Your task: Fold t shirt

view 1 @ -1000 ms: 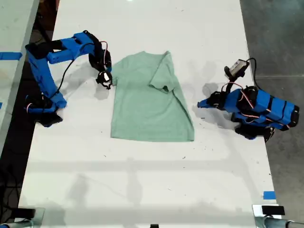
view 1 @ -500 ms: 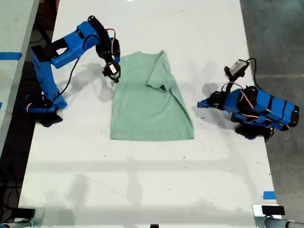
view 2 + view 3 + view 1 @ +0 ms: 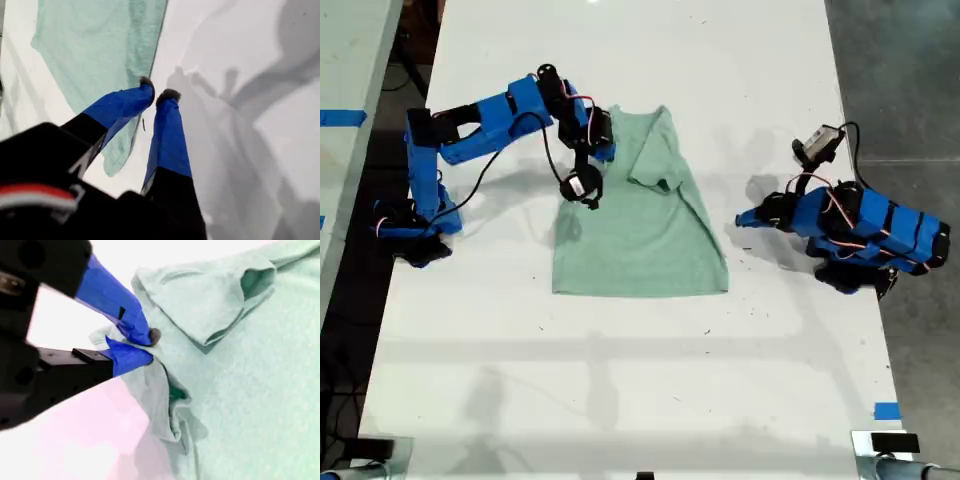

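Note:
The pale mint-green t shirt (image 3: 650, 240) lies flat in the middle of the white table (image 3: 620, 380), with the sleeve on the exterior view's right folded inward. My second gripper (image 3: 588, 198) hangs over the shirt's edge at the exterior view's left. It is shut on a bunched pinch of t shirt (image 3: 250, 390) fabric at that edge, lifted between its blue fingers (image 3: 131, 356). My first gripper (image 3: 159, 94) rests low on the table at the exterior view's right, clear of the t shirt (image 3: 95, 45). Its tips nearly touch and nothing is between them.
The first arm's blue body (image 3: 860, 235) lies folded near the table's edge at the exterior view's right, with a small white camera (image 3: 820, 142) on it. The second arm's base (image 3: 410, 225) stands at the exterior view's left. Blue tape (image 3: 886, 410) marks a table corner.
My second gripper has moved toward the exterior view's right, from beside the shirt's sleeve to over the shirt body, dragging that edge inward. The first arm has not moved.

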Robot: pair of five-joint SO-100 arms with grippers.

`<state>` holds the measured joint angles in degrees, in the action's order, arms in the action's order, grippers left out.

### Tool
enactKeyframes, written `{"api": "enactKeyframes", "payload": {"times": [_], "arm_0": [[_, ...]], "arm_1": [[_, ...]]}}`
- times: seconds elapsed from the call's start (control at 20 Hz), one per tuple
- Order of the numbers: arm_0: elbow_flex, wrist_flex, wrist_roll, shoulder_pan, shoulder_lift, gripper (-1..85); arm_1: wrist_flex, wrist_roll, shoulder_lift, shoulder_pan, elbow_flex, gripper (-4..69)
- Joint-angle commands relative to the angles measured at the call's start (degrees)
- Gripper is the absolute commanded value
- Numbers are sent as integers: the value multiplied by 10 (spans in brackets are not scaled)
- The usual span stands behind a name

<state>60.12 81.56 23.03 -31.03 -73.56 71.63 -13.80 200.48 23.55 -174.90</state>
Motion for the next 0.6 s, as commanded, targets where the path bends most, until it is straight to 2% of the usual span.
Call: {"api": "enactKeyframes", "payload": {"times": [0.0, 0.1, 0.15, 0.3, 0.55], "arm_0": [[-64, -27, -23, 29, 45, 1], [-68, -47, -47, 32, 80, 108], [-69, -57, -52, 30, 93, 125], [-69, -58, -51, 20, 91, 134], [-68, -5, -41, 0, -70, 109]], "arm_1": [[-17, -3, 5, -4, -33, 44], [-17, -4, 5, -4, -33, 44], [-17, -4, 5, -4, -33, 44], [-17, -4, 5, -4, -33, 44], [-18, -4, 5, -4, -33, 45]]}}
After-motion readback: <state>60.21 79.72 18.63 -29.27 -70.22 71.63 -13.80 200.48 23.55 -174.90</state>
